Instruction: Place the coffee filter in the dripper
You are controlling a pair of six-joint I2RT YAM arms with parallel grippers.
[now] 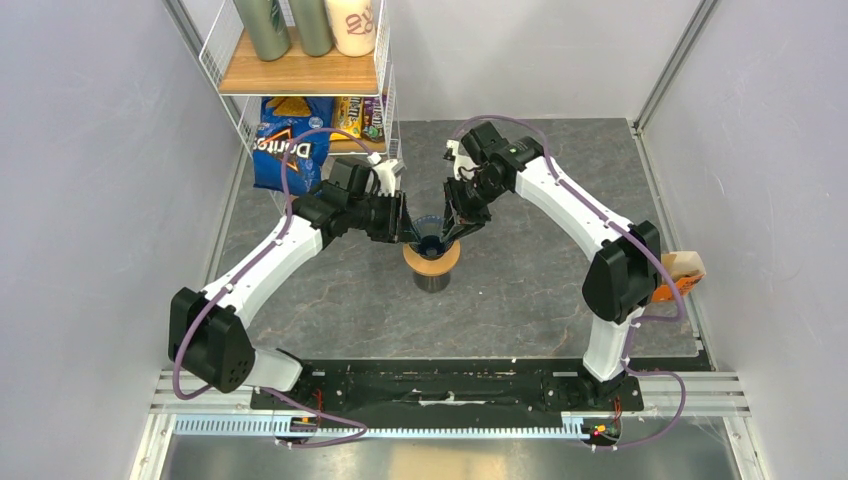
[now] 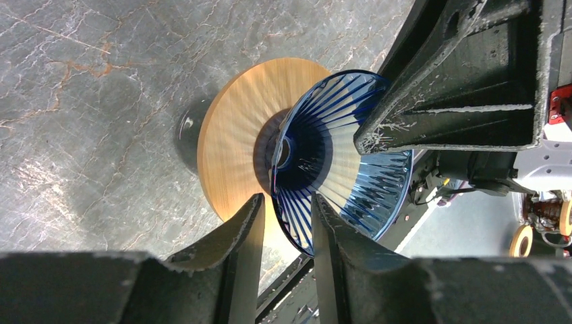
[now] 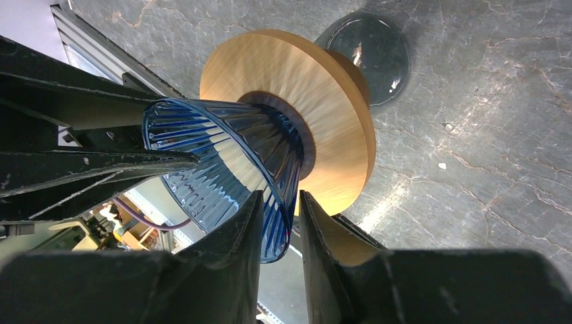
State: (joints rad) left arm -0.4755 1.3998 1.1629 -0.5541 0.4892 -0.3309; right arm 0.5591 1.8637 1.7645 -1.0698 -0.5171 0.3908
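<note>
the dripper [image 2: 337, 175], dark blue and ribbed, sits point-down in the hole of a tan wooden ring [image 2: 236, 135], and the ring rests on top of a dark cup [image 3: 374, 57] standing mid-table. from above, the inside of the cone looks plain dark blue. the wrist views show a pale fan-shaped band on its wall, and i can't tell whether that is glare or paper. so i can't place the coffee filter for sure. an orange-and-white holder [image 1: 680, 272] at the right edge of the table has a pale tan top, too small to read.

the left gripper [image 2: 287, 209] has its fingers a little parted, astride the near rim of the cone, with the wall between them and no squeeze i can see. the right gripper [image 3: 280, 202] stands the same way on the opposite rim.

the table [image 1: 560, 290] is grey marbled stone. at its far left corner a wire shelf [image 1: 300, 70] carries three tall tumblers [image 1: 312, 22] on a wooden board, with a doritos bag [image 1: 290, 150] and candy packets [image 1: 362, 115] below. pale walls close in on three sides.
</note>
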